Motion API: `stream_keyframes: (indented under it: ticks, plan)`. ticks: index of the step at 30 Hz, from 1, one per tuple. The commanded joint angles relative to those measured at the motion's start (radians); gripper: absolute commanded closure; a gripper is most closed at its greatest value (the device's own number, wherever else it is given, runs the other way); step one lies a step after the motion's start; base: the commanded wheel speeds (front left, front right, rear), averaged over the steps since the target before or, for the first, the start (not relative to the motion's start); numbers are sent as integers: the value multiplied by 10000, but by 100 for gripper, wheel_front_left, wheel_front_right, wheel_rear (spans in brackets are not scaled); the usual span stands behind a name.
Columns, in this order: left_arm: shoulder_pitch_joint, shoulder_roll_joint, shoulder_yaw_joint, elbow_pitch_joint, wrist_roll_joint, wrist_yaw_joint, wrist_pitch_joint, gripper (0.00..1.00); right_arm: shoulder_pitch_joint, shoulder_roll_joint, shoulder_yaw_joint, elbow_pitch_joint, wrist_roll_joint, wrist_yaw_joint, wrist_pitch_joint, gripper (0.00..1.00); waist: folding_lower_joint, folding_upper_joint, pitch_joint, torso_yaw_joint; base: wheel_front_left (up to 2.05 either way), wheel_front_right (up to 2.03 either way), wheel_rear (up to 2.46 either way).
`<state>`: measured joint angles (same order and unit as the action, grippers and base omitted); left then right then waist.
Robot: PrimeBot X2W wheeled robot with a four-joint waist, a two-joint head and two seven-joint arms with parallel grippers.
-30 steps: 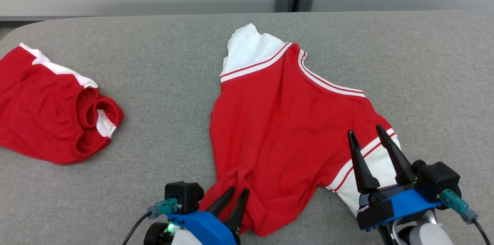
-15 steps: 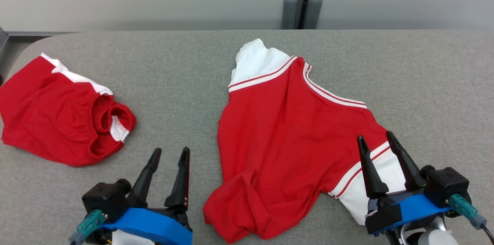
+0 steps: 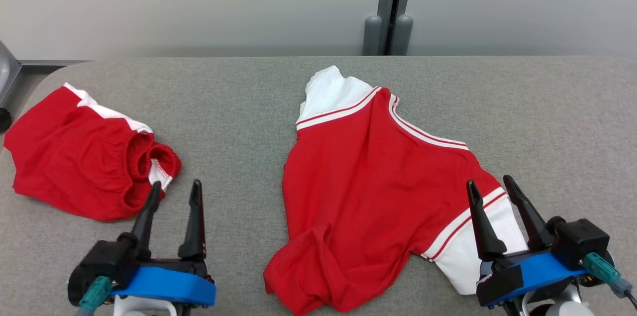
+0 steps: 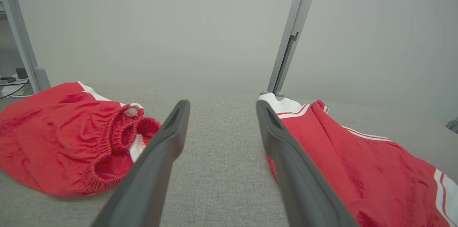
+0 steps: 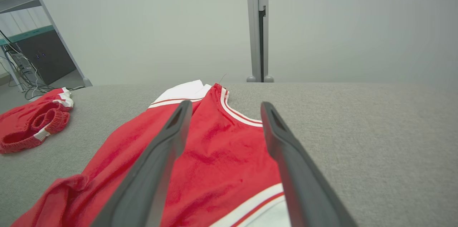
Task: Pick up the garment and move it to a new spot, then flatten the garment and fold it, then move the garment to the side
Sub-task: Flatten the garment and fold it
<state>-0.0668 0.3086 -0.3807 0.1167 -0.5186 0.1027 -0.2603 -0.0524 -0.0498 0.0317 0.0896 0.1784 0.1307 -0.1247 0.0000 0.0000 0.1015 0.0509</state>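
Two red-and-white garments on one grey table (image 3: 239, 107): one shirt (image 3: 368, 181) mid-frame, one pair of shorts (image 3: 74, 166) at left. Two grippers: left gripper (image 3: 176, 186) lower left, right gripper (image 3: 490, 180) lower right.

red, white-sleeved garment (image 3: 368, 181) lies spread but rumpled on the grey table (image 3: 239, 97), its near hem bunched.

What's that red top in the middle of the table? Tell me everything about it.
The red top is a soft-looking jersey with white sleeves and red-and-white striped trim along shoulders and neckline. It lies spread on the grey table, neck away from the robot, its lower hem bunched. The open right gripper stands over the near sleeve; it isn't touching it.
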Motion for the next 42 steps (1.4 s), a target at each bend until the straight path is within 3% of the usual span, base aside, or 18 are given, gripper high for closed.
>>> stream_keyframes:
  ticks: [1,6,12,22,26,36,42]
  plan:
    - [8,-162,387,-122,160,-75,-59,0,105,-13,-28,-42,60,1,17,0,0,0,-14,2,0,0,0]
    - [642,-1152,2381,-688,1023,-933,-56,0,213,-13,-121,-87,34,1,86,0,0,0,-102,71,0,0,0]
    - [1166,-1756,3248,-267,2040,-1689,-58,0,322,-13,-55,-102,65,1,194,0,0,0,-201,174,0,0,0]
    - [1251,-1947,3243,502,2752,-1940,-60,0,335,-13,-65,-120,-60,1,680,0,0,0,-185,341,0,0,0]
    - [1116,-2045,3246,513,2812,-1991,-60,0,-240,-12,204,26,-217,1,1378,0,0,0,-21,325,0,0,0]
    - [437,-2221,3036,204,2980,-2097,-59,0,-4104,-20,740,1920,-648,1,5112,0,0,0,984,761,0,0,0]
    - [-86,-2374,2637,162,3017,-2179,-61,0,-6390,-188,599,3958,-1059,1,5699,0,0,0,1737,1640,0,0,0]
